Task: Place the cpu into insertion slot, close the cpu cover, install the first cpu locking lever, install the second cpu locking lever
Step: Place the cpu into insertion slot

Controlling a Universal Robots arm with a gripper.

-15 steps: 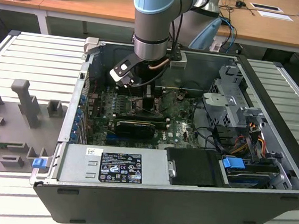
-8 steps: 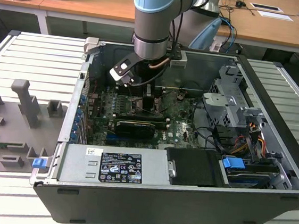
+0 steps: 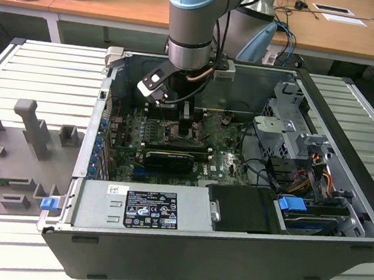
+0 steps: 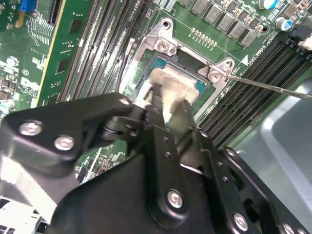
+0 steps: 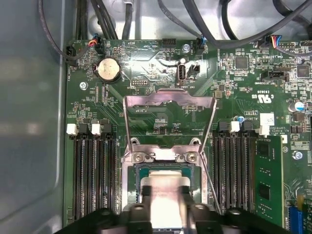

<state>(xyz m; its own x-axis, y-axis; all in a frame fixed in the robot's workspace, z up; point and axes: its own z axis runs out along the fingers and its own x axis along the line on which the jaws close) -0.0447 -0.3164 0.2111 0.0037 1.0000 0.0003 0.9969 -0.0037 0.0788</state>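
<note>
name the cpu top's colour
Pale silvery-beige; the cpu shows best in the first wrist view.

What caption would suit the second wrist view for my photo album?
The tool closes on the cpu at the insertion slot, ringed by green circuit board.

You are working in a robotics lab: an open computer case [image 3: 160, 264] lies on a slatted metal table [image 3: 53, 72], grey fixture blocks [image 3: 33, 127] at the frame's left, wooden office desks [image 3: 114, 2] along the top.
</note>
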